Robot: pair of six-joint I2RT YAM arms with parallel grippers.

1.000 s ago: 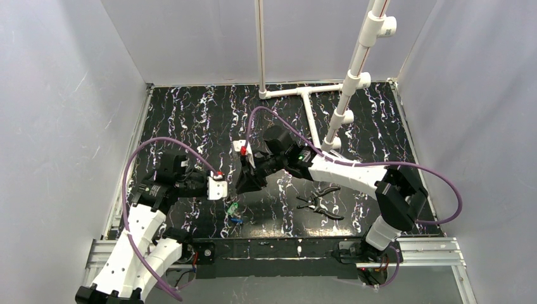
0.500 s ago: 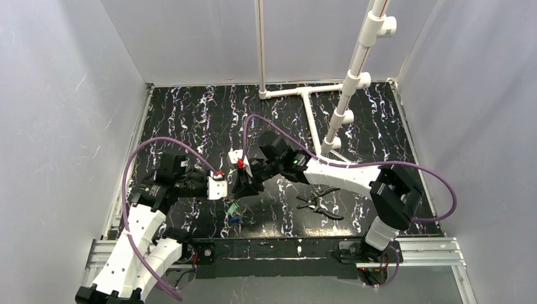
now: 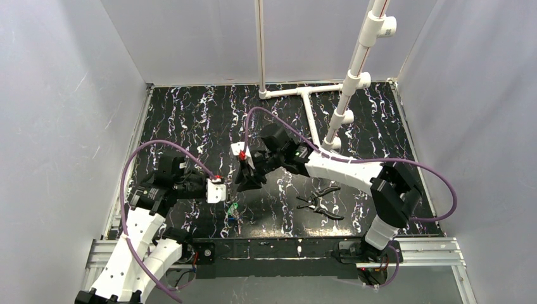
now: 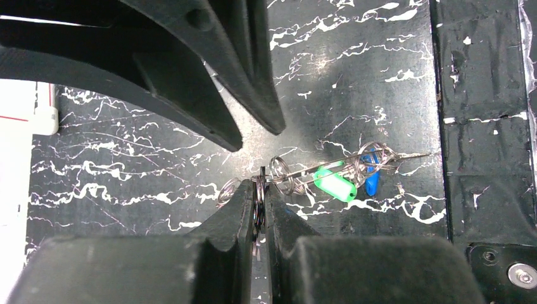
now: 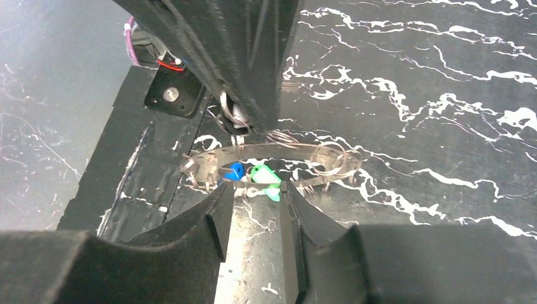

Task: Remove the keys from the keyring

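Observation:
In the left wrist view my left gripper is shut on the keyring, a thin silvery ring held edge-on between its tips. A chain of small rings trails right from it to the keys, one with a green head and one with a blue head, hanging just above the marbled black table. In the right wrist view my right gripper stands open just short of the green key and the blue key, with a large thin ring lying across its tips. From above, the two grippers meet over the keys.
Black-handled pliers lie on the table to the right of the keys. A white pipe frame stands at the back right. The black front rail runs just in front of the keys. Grey walls enclose the table on three sides.
My right gripper moved in toward the left gripper, then drew back a little, and its jaws opened wider. The left gripper stayed shut on the ring and shifted slightly left.

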